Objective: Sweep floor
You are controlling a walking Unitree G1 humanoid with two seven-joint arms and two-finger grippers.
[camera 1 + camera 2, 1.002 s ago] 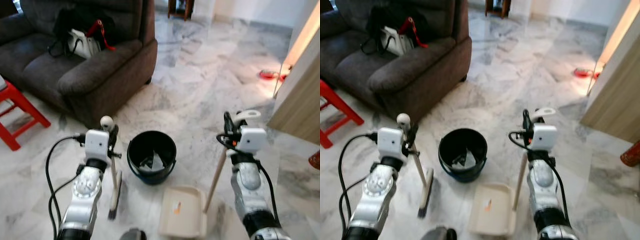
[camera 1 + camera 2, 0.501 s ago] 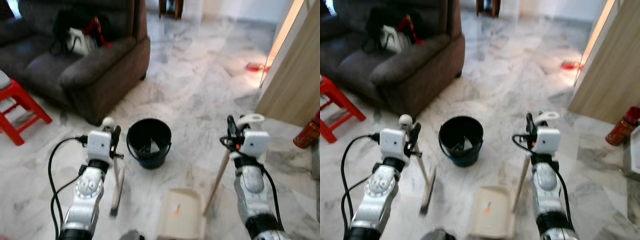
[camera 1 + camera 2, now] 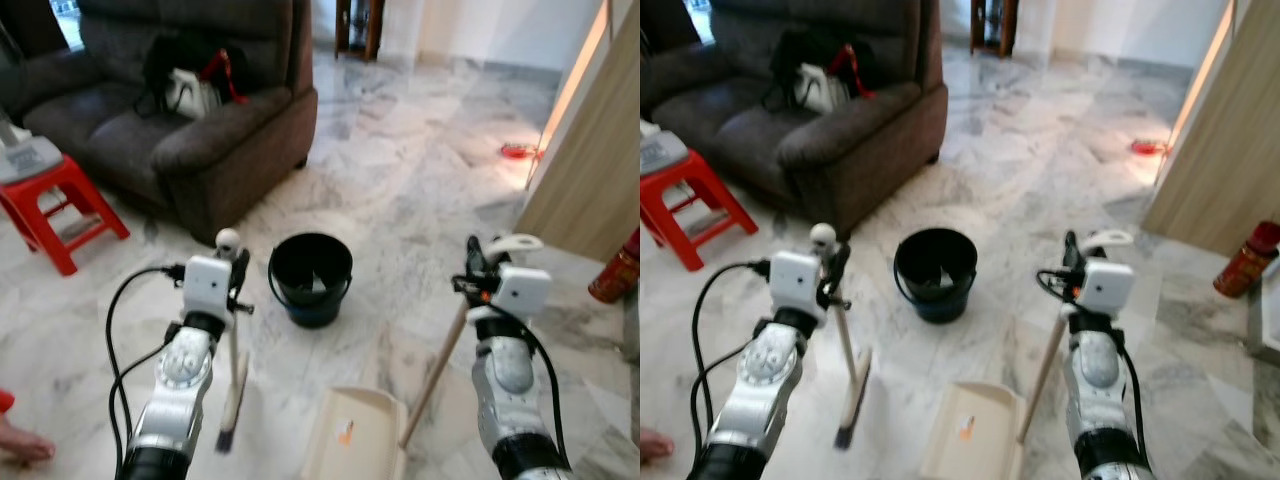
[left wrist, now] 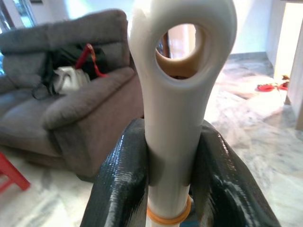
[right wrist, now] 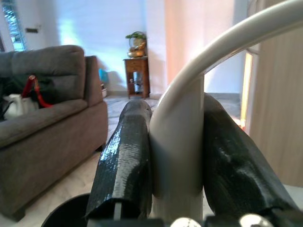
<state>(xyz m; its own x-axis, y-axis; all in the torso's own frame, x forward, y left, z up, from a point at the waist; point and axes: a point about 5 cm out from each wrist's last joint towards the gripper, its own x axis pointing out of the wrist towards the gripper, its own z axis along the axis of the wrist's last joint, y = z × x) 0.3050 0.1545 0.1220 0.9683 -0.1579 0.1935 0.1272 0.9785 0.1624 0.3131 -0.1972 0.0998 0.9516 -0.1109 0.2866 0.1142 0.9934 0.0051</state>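
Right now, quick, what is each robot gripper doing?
Left gripper: shut on the broom handle.
Right gripper: shut on the dustpan handle.

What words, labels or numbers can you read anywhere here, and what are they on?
No text can be read in any view.
Dustpan: a small orange mark on its tray, too blurred to tell whether it is a label or print.
Red can by the wooden panel: too small and blurred to read.
Bucket, broom and sofa: no lettering visible.
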